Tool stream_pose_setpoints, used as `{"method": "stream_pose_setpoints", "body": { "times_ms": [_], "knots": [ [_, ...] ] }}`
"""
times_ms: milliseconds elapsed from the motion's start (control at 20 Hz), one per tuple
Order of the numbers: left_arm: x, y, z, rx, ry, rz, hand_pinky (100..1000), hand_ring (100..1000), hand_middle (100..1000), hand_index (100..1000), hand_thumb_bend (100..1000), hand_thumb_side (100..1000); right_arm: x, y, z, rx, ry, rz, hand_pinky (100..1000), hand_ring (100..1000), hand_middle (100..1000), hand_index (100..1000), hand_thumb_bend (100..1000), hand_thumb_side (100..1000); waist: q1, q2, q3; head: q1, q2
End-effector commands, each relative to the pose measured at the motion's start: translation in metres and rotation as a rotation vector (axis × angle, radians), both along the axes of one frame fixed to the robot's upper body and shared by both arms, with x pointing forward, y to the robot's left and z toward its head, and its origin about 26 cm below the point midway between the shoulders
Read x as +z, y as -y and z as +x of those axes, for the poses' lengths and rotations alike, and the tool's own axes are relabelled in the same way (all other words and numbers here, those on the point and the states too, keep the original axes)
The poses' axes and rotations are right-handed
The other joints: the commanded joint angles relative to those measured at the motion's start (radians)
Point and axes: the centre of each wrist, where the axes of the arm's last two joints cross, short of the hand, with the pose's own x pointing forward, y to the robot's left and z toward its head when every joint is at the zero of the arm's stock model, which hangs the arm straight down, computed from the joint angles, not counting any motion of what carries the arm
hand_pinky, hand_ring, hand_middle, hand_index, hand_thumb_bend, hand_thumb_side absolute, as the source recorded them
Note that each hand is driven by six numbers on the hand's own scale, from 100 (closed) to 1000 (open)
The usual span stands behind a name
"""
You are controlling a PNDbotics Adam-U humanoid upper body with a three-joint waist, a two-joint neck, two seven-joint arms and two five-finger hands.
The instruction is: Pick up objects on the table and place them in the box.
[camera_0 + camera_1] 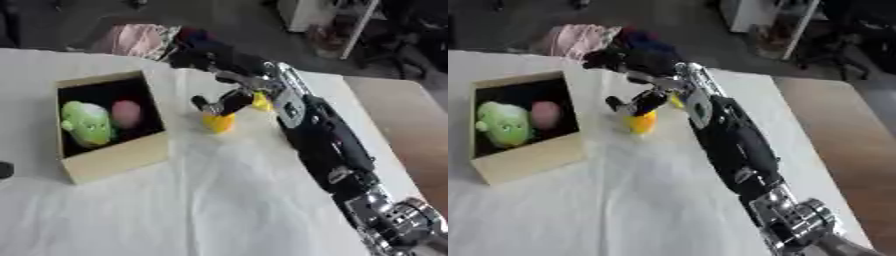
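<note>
A: While you count, tell me what lies on the tabletop (219, 200).

B: One box (118, 159), cardboard-coloured with a dark inside, stands at the left on the white cloth. Two things lie in it: one green object (86, 124) toward the left wall and one pink object (127, 113) just beside it on the right.

A: And outside the box?

B: One yellow object (219, 123) stands on the cloth to the right of the box, near it but apart. A second bit of yellow (261, 102) shows just behind the hand; whether it is a separate thing I cannot tell.

A: How many arms show?

B: One. The right arm (324, 140) comes in from the lower right corner, silver joints low down, black forearm stretched diagonally up and leftward across the tabletop.

A: And the hand?

B: The right hand (229, 100) is at the yellow object, its dark fingers (636, 106) reaching out sideways just over the top of it. It is open at the object's upper part, while the object's base appears to meet the cloth.

A: The other hand?

B: A dark rounded shape (4, 170) sits at the left edge; I cannot make out what it is.
</note>
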Motion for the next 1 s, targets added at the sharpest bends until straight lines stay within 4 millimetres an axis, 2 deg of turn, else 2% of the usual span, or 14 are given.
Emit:
{"method": "stream_pose_setpoints", "body": {
  "times_ms": [50, 300, 350, 500, 650, 800, 850, 950, 1000],
  "knots": [
    [0.007, -0.004, -0.002, 0.009, 0.027, 0.01, 761, 733, 640, 726, 100, 631, 0.011, 0.018, 0.0, 0.0, -0.053, -0.26, 990, 1000, 1000, 1000, 100, 354, 0.015, -0.024, -0.003, 0.003, -0.009],
    [0.006, -0.004, -0.002, 0.01, 0.026, 0.011, 761, 734, 640, 727, 100, 630, -0.011, 0.025, 0.007, -0.099, -0.138, -0.357, 984, 1000, 1000, 1000, 100, 567, 0.018, -0.024, -0.005, 0.004, -0.014],
    [0.006, -0.004, -0.002, 0.011, 0.026, 0.011, 761, 734, 640, 727, 100, 630, -0.015, 0.026, 0.008, -0.108, -0.15, -0.37, 984, 1000, 1000, 1000, 100, 567, 0.018, -0.024, -0.005, 0.004, -0.014],
    [0.006, -0.004, -0.002, 0.011, 0.025, 0.013, 761, 735, 640, 727, 100, 628, -0.026, 0.028, 0.01, -0.126, -0.178, -0.411, 976, 1000, 1000, 1000, 100, 671, 0.017, -0.024, -0.006, 0.003, -0.014],
    [0.006, -0.004, -0.002, 0.011, 0.023, 0.015, 762, 735, 640, 727, 100, 628, -0.033, 0.03, 0.011, -0.129, -0.199, -0.45, 969, 1000, 1000, 1000, 100, 712, 0.016, -0.022, -0.007, 0.003, -0.013],
    [0.006, -0.004, -0.003, 0.012, 0.022, 0.016, 762, 735, 640, 727, 100, 626, -0.04, 0.031, 0.012, -0.129, -0.222, -0.485, 914, 977, 1000, 1000, 100, 796, 0.016, -0.022, -0.008, 0.003, -0.013],
    [0.006, -0.004, -0.003, 0.013, 0.022, 0.016, 762, 735, 640, 727, 100, 626, -0.042, 0.031, 0.012, -0.128, -0.232, -0.499, 899, 968, 1000, 1000, 100, 805, 0.016, -0.022, -0.009, 0.003, -0.013],
    [0.005, -0.004, -0.003, 0.013, 0.021, 0.016, 762, 735, 642, 727, 100, 626, -0.046, 0.031, 0.012, -0.127, -0.248, -0.519, 819, 887, 926, 971, 100, 753, 0.016, -0.022, -0.011, 0.004, -0.013],
    [0.005, -0.004, -0.003, 0.013, 0.021, 0.016, 762, 736, 642, 728, 100, 626, -0.047, 0.031, 0.012, -0.127, -0.253, -0.523, 757, 812, 813, 889, 100, 636, 0.016, -0.022, -0.011, 0.004, -0.013]
  ]
}}
